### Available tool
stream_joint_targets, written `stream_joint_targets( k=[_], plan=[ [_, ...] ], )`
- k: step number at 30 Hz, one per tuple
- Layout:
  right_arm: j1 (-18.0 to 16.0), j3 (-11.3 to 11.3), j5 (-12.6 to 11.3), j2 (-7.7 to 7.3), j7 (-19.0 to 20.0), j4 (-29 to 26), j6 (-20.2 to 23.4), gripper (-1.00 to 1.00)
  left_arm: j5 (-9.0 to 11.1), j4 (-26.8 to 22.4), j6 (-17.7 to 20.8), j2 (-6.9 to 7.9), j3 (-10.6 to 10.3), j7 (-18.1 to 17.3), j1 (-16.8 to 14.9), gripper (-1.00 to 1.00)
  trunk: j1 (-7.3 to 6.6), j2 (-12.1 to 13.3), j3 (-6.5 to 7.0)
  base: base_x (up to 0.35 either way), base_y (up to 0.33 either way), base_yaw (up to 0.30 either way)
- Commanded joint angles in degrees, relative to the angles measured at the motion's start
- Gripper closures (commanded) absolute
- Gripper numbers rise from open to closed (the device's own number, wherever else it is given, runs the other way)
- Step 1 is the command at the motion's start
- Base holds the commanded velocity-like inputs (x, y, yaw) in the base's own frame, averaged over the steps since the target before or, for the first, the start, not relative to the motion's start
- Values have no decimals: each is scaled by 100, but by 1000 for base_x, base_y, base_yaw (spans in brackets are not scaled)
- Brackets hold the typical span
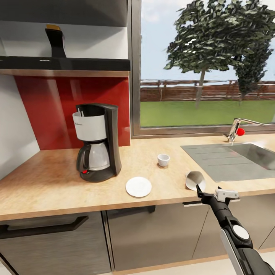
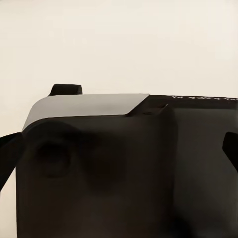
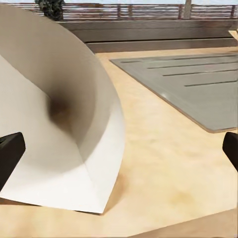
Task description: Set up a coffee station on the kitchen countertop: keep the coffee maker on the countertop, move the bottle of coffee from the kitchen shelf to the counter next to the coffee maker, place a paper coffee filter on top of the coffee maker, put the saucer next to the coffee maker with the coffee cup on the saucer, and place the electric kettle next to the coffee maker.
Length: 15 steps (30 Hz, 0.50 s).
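Reaching for paper coffee filter (image 1: 195,180) near tabletop (image 1: 49,183) front edge; right gripper (image 1: 208,194) jaws wide, nothing held. Coffee maker (image 1: 97,142) placed; bottle of coffee (image 1: 55,40) on kitchen shelf (image 1: 76,63); coffee cup (image 1: 163,160) off saucer (image 1: 138,186). Left jaws: state indeterminate.

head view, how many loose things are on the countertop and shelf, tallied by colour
White: 3 — saucer, coffee cup, paper coffee filter
Black and white: 1 — coffee maker
Dark: 1 — bottle of coffee on the kitchen shelf
Total: 5
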Motion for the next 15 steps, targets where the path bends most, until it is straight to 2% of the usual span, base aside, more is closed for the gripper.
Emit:
stream_joint_targets(
  k=[1,8,15],
  plan=[
    [-2,-2,-60,-2,7,-5,14,-100,7,-2,-5,-3,19,2,-2,-100,1,-3,-6,81,0,0],
    [-2,-6,-60,-2,7,-5,15,-100,7,-2,-5,-3,19,4,-2,-100,1,-3,-6,39,0,0],
    [-2,-6,-60,-3,7,-5,15,-100,7,-2,-5,-3,19,3,-2,-100,1,-3,-6,129,0,0]
  ],
)
